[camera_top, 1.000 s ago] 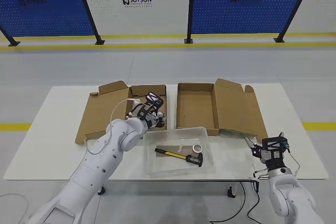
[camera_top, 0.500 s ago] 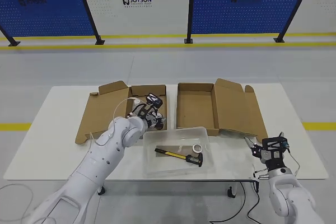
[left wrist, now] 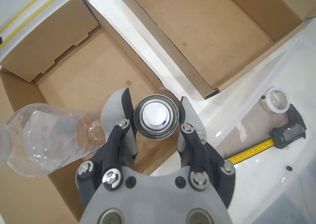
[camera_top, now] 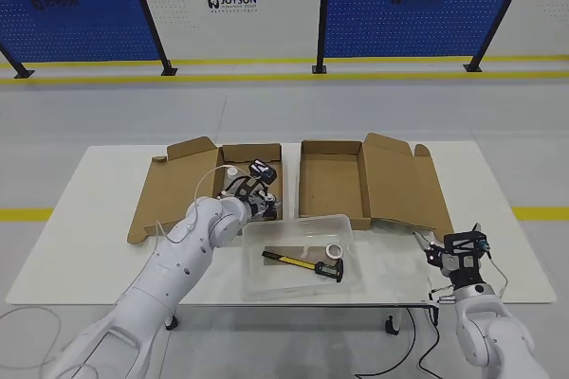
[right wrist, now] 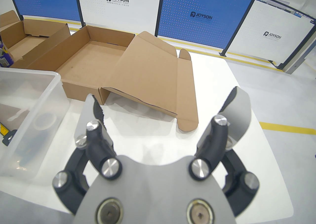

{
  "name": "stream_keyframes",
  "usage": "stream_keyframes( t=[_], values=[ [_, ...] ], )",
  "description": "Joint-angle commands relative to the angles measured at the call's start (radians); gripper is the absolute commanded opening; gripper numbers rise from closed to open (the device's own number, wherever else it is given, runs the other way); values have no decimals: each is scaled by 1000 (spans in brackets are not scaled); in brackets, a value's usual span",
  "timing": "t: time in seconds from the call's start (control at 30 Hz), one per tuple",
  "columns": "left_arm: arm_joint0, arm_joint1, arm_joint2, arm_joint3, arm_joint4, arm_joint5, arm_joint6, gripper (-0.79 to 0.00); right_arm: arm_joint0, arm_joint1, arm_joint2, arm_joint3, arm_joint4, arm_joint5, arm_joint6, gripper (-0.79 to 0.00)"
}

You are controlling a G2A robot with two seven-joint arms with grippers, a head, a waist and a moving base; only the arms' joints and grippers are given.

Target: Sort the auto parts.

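My left gripper (left wrist: pixel 155 101) is over the left cardboard box (left wrist: pixel 81 81), opening around an upright spray can (left wrist: pixel 156 117) with a metal rim and white cap. In the top view the spray can (camera_top: pixel 262 171) and left gripper (camera_top: pixel 259 180) sit at the right end of the left box (camera_top: pixel 185 185). A clear plastic bottle (left wrist: pixel 49 136) stands in that box beside the fingers. The right cardboard box (camera_top: pixel 330 185) holds nothing. My right gripper (right wrist: pixel 163 96) stands open and holds nothing near the table's front right corner (camera_top: pixel 446 248).
A clear plastic bin (camera_top: pixel 266 279) at the front middle holds a digital caliper (left wrist: pixel 287 133) with a yellow scale and a white ring (left wrist: pixel 277 100). The right box's lid flap (right wrist: pixel 148 74) lies open on the table ahead of the right gripper.
The left arm has shifted a little, bringing the can slightly lower and nearer the left box. The right arm has kept still.
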Motion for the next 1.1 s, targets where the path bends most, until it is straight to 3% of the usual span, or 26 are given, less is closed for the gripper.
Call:
stream_keyframes(
  t=[0.0, 0.27, 0.53, 0.67, 1.07],
  values=[
    [2, 0, -3, -2, 6, 1, -1, 0, 0, 0, 0, 0, 0, 0, 0, 0],
    [26, 6, -29, -77, 40, 26, 1, 0, 0, 0, 0, 0, 0, 0, 0, 0],
    [120, 34, -109, -323, 123, 100, 20, 0, 0, 0, 0, 0, 0, 0, 0, 0],
    [216, 53, -176, -481, 182, 168, 51, 0, 0, 0, 0, 0, 0, 0, 0, 0],
    [597, 91, -375, -880, 318, 416, 118, 0, 0, 0, 0, 0, 0, 0, 0, 0]
  ],
)
